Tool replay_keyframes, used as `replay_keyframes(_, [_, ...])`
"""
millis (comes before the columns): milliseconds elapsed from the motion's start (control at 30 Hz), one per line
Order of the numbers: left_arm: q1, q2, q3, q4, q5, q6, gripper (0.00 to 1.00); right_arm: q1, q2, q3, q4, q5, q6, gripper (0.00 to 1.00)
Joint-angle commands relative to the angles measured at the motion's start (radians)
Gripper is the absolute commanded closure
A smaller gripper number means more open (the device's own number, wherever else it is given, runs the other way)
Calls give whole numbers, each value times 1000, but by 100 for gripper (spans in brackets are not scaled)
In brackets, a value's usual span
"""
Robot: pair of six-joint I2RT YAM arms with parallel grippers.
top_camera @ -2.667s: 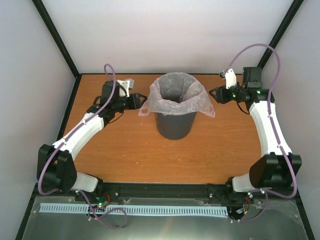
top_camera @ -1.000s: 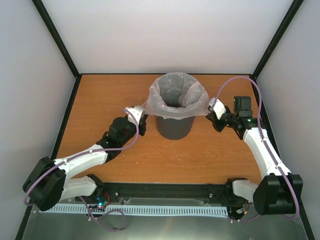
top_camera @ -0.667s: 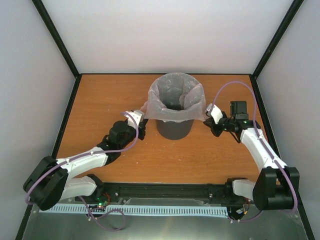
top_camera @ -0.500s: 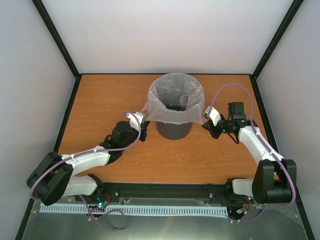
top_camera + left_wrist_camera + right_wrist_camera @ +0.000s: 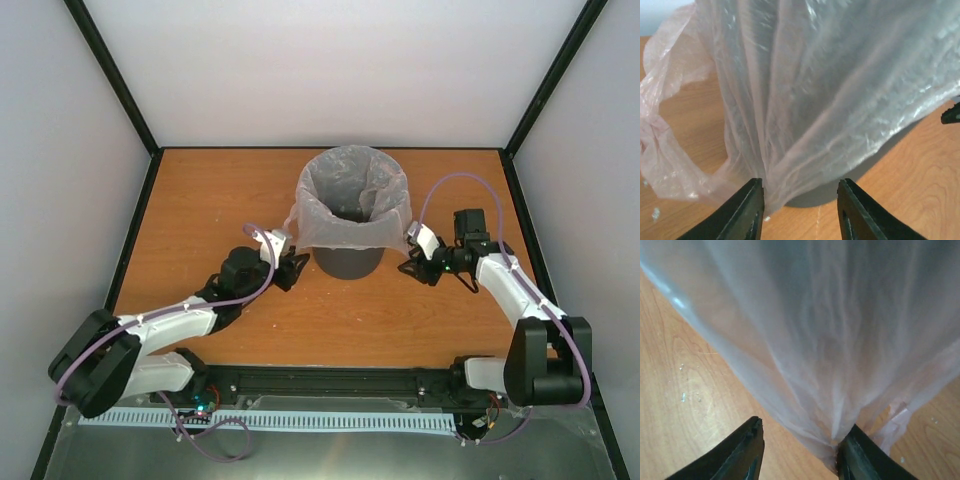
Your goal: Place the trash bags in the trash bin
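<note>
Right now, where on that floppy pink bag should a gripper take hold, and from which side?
Probably the skirt of the bag hanging outside the bin, low on the left where it gathers into a pleat. Come in level from the side, as the left gripper faces it: there the film bunches thicker and hangs beside the bin wall, not stretched tight.

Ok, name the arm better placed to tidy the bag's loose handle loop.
Left, probably: the handle loop hangs beside the open left claw; the right claw is across the trash bin.
</note>
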Motion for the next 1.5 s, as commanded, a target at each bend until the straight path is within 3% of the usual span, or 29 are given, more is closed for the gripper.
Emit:
replay_keyframes(0, [-6, -40, -49, 34, 85, -37, 54, 4, -69, -26, -48, -13, -28, 56])
replay_keyframes(367, [-5, -374, -120, 3, 110, -85, 45, -32, -204, 78, -247, 2, -16, 45])
replay_keyframes(567, [15, -446, -33, -117, -201, -240, 44, -54, -226, 158, -344, -132, 12, 44])
replay_keyframes(633, [76, -395, 28, -196, -227, -325, 44, -61, -225, 174, -328, -132, 54, 44])
replay_keyframes(733, [197, -304, 81, -221, -146, -418, 44, -85, -226, 190, -249, -68, 178, 44])
replay_keyframes(900, [291, -150, 133, -144, -121, -456, 43, -162, -183, 225, -89, 90, 362, 53])
replay_keyframes(1000, [341, -24, 179, -81, -44, -472, 43, -174, -136, 277, -32, 174, 418, 52])
replay_keyframes(1300, [353, 305, 293, 117, 166, -545, 47, -167, 70, 345, 197, 291, 499, 57])
replay_keyframes(1467, [316, 431, 291, 206, 238, -562, 50, -126, 209, 416, 205, 281, 521, 59])
